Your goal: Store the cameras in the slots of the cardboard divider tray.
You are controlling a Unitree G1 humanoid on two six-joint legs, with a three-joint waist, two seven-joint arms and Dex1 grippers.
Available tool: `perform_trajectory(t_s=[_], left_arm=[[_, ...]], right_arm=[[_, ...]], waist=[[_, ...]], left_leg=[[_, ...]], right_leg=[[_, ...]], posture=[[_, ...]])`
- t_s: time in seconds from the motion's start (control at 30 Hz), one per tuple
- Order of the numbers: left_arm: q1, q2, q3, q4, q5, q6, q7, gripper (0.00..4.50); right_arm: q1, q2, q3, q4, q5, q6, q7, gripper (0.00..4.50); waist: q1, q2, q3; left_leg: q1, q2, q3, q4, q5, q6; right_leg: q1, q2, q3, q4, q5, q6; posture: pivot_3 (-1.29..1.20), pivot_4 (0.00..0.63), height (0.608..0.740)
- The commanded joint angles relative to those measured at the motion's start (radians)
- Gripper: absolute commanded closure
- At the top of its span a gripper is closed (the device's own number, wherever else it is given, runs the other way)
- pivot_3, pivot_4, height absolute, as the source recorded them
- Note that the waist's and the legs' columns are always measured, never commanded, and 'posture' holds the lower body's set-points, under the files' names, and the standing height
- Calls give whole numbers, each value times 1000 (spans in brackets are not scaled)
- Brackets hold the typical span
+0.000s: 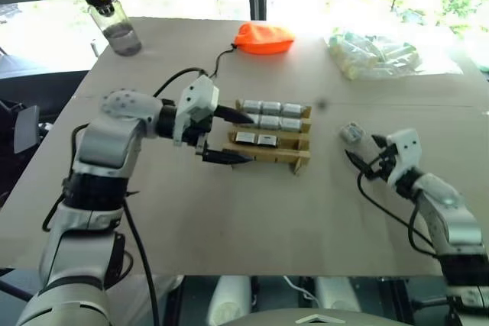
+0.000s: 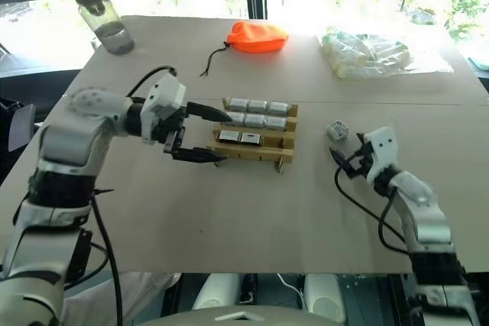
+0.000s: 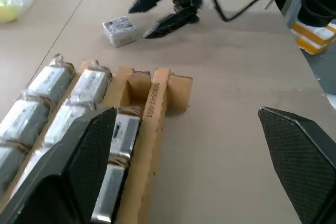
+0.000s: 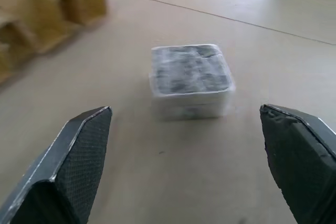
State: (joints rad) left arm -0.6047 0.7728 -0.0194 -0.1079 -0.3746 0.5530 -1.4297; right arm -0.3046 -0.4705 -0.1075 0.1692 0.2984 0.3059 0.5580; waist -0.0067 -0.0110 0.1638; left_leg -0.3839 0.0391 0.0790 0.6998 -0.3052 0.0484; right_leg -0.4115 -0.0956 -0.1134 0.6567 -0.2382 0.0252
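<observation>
Brown desk (image 1: 252,211) holds the cardboard divider tray (image 1: 294,159), eight cameras (image 1: 272,108) slotted; left gripper (image 1: 231,137) spread beside it. Right gripper (image 1: 357,166) spread near loose camera (image 1: 351,133), right of the tray.

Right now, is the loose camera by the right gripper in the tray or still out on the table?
Out. The camera lies flat on the table, apart from the divider tray, ahead of the open right gripper.

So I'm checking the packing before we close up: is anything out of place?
One camera lies loose on the table, to the right of the cardboard divider tray, not slotted. The open right hand sits just short of it.
</observation>
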Motion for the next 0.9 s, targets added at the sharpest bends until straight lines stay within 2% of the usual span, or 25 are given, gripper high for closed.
perform_trajectory(t_s=[0.03, 0.17, 0.2, 0.27, 0.33, 0.4, 0.47, 0.57, 0.7, 0.9], left_arm=[[28, 27, 56, -97, -54, 51, 62, 30], [60, 45, 66, -140, -82, 76, 104, 30], [65, 48, 66, -146, -85, 76, 113, 0], [70, 53, 64, -151, -91, 75, 126, 0], [57, 50, 48, -131, -85, 64, 137, 0], [37, 43, 26, -98, -75, 47, 139, 0], [14, 33, -13, -71, -64, 39, 130, 0], [-62, -16, -76, -12, -67, 77, 131, 0], [-186, -105, -162, 102, -45, 82, 114, 0], [-352, -241, -267, 304, 52, -16, 108, 0]], right_arm=[[-69, -6, -8, 78, -4, 21, 12, 0], [-96, -12, 28, 100, -21, 2, 71, 0], [-97, -10, 34, 91, -25, -2, 76, 414], [-99, -5, 36, 84, -30, -6, 77, 680], [-91, 1, 44, 70, -38, -44, 90, 1532], [-81, 3, 47, 53, -46, -77, 94, 2612], [-69, -16, 57, 43, -94, -162, 87, 2622], [-42, -104, 121, 33, -278, -454, 71, 2622], [-36, -223, 204, -17, -503, -749, 34, 2622], [-88, -285, 273, -173, -809, -928, -80, 2622]], waist=[[3, 0, 0], [5, 0, 0], [5, 0, 0], [2, 0, 0], [-1, 0, 0], [-3, 0, 0], [-1, 0, 0], [8, 1, 0], [11, 0, 1], [2, 0, 1]], left_leg=[[0, 0, 0, 0, 0, 0], [-1, 0, -1, 0, 0, 0], [-1, 0, -1, 0, 0, 0], [-1, 0, -1, 0, 0, 0], [0, 0, 0, 0, 0, 0], [0, 0, 0, 0, 0, 0], [0, 0, 0, 0, 0, 0], [0, -1, 1, 0, 0, 0], [0, -2, 1, 0, 0, 0], [1, -1, 5, 0, 0, -1]], right_leg=[[0, 0, 0, 0, 0, 0], [0, 0, -1, 0, 0, 0], [0, -1, -1, 0, 0, 0], [0, 0, -1, 0, 0, 0], [0, 0, -1, 0, 0, 0], [0, 0, -2, 1, 0, 0], [0, 0, -2, 1, 0, 0], [0, -1, -3, 0, 0, 0], [0, -1, -3, 0, 0, 1], [-1, 1, -1, 1, 0, 1]], posture=[[0, 150, 726], [0, 150, 726], [0, 150, 726], [0, 150, 726], [0, 150, 726], [0, 150, 726], [0, 150, 726], [0, 150, 726], [0, 150, 726], [0, 150, 726]])
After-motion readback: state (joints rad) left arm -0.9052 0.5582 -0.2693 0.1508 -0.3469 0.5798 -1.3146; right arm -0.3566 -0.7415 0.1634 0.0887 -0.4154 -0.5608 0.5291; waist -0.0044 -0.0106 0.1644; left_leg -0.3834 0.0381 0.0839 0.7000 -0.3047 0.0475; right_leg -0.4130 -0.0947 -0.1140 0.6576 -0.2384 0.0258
